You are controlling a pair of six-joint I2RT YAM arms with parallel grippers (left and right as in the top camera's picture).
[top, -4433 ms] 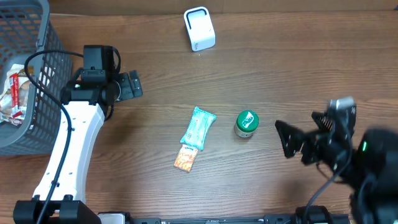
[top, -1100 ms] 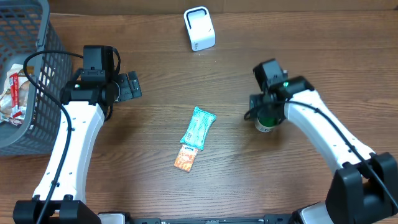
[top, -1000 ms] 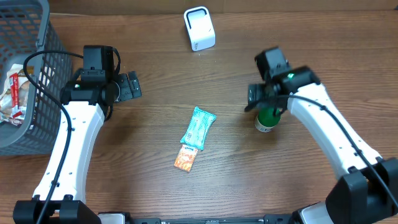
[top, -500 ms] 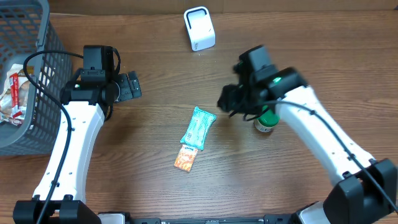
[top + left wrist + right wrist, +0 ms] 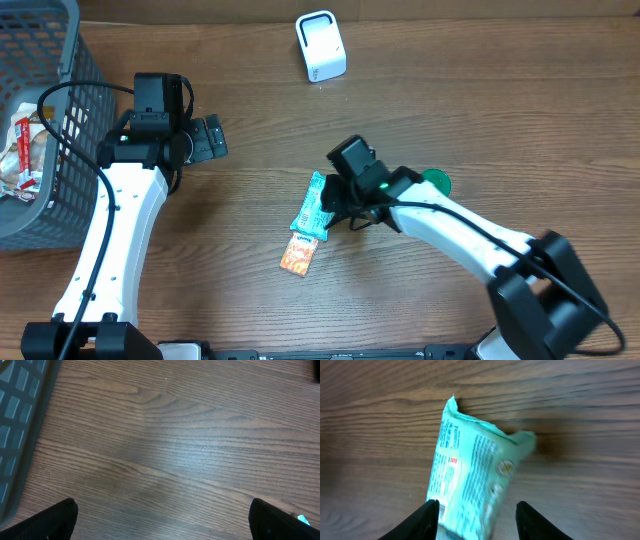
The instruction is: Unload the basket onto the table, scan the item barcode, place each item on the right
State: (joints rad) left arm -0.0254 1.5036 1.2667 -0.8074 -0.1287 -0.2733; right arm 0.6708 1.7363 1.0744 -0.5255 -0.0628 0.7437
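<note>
A teal snack packet (image 5: 470,470) lies flat on the wooden table, printed side up. My right gripper (image 5: 477,510) hangs over its lower end, jaws open and straddling it. The left finger (image 5: 427,517) sits at the packet's edge, and the right finger (image 5: 527,517) stands a little clear of it. From overhead, the right gripper (image 5: 336,205) covers part of the teal packet (image 5: 314,212) at mid-table. The white barcode scanner (image 5: 320,45) stands at the far edge. My left gripper (image 5: 205,140) is wide open over bare wood, seen also as the left gripper (image 5: 163,512) with nothing between its fingers.
A small orange packet (image 5: 298,257) lies just below the teal one. A green-lidded bottle (image 5: 436,181) peeks out behind the right arm. A grey mesh basket (image 5: 75,60) with wrapped goods stands at the far left.
My right arm swung left from the green-lidded bottle to the teal packet, and its jaws narrowed around the packet. The left arm stayed still.
</note>
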